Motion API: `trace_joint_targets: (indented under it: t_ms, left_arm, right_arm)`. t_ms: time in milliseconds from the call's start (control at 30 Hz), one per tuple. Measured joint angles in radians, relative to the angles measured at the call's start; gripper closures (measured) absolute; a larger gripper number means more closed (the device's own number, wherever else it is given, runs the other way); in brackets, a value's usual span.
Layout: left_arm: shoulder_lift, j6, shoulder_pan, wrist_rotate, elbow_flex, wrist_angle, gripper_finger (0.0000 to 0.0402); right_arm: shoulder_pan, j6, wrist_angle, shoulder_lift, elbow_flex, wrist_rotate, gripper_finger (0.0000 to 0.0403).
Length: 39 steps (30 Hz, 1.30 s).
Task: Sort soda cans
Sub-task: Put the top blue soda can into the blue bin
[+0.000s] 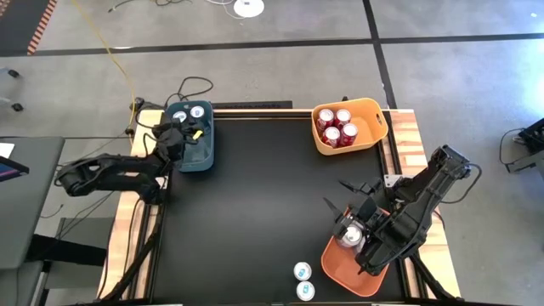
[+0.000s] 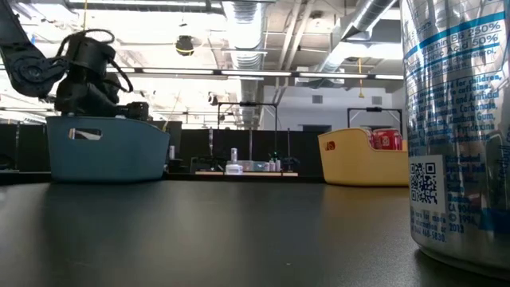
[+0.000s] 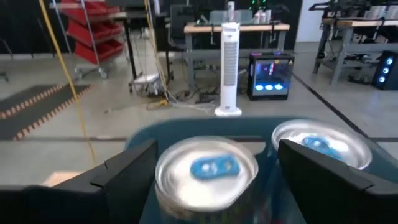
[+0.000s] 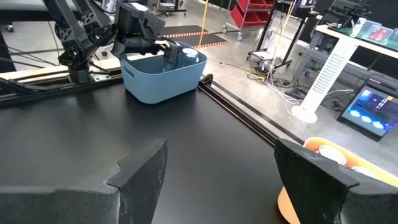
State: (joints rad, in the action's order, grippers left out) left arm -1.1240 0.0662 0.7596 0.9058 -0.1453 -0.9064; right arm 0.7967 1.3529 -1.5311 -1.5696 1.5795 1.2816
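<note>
In the left wrist view my left gripper is open inside the blue bin, one finger on each side of a silver-topped can with a blue tab. I cannot see it touching the can. A second such can stands beside it. From above, the two cans sit at the bin's far end. My right gripper hangs open and empty over the far rim of the orange bin, where a silver can stands. Four red cans fill the yellow bin. Two blue-tabbed cans stand on the table near its near edge.
The black table stretches between the bins. In the low view one silver can with blue print stands close to the camera, the blue bin sits far left and the yellow bin far right. Cables lie behind the blue bin.
</note>
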Motion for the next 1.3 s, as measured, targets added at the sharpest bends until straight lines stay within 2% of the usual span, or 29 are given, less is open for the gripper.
trace_joint_targets:
  t_ms: [167,333,433,533,667,800,867,1033,1167,1300]
  left_arm:
    - [0.103,-0.101,-0.047,0.004,-0.023,-0.001,0.0072]
    - [0.240,-0.208,-0.140,0.003,-0.043,0.002,0.0072]
    - [0.325,-0.267,-0.197,0.003,-0.045,0.003,0.0072]
    - [0.413,-0.313,-0.261,0.003,-0.045,0.028,0.0072]
    - [0.515,-0.333,-0.355,-0.001,-0.067,0.138,0.0072]
    - [0.582,-0.281,-0.452,-0.025,-0.146,0.380,0.0072]
    - [0.597,-0.238,-0.498,-0.059,-0.202,0.527,0.0072]
    - [0.586,-0.129,-0.603,-0.184,-0.315,0.804,0.0072]
    - [0.566,-0.116,-0.685,-0.319,-0.338,0.865,0.0074]
    - [0.554,-0.132,-0.777,-0.367,-0.319,0.839,0.0080]
  right_arm:
    - [-0.007,0.000,0.029,-0.003,0.000,0.000,0.0088]
    - [-0.057,0.000,0.054,-0.033,0.000,-0.004,0.0088]
    - [-0.091,-0.021,0.065,-0.059,0.000,-0.056,0.0088]
    - [-0.115,-0.121,0.146,-0.071,0.000,-0.141,0.0088]
    - [-0.121,-0.325,0.354,-0.072,0.000,-0.295,0.0088]
    - [-0.159,-0.454,0.536,-0.066,0.000,-0.594,0.0088]
    - [-0.185,-0.445,0.571,-0.066,0.000,-0.713,0.0088]
    - [-0.242,-0.302,0.541,-0.072,0.000,-0.862,0.0088]
    - [-0.252,-0.215,0.547,-0.072,0.000,-0.903,0.0088]
    - [-0.227,-0.150,0.551,-0.079,0.000,-0.920,0.0088]
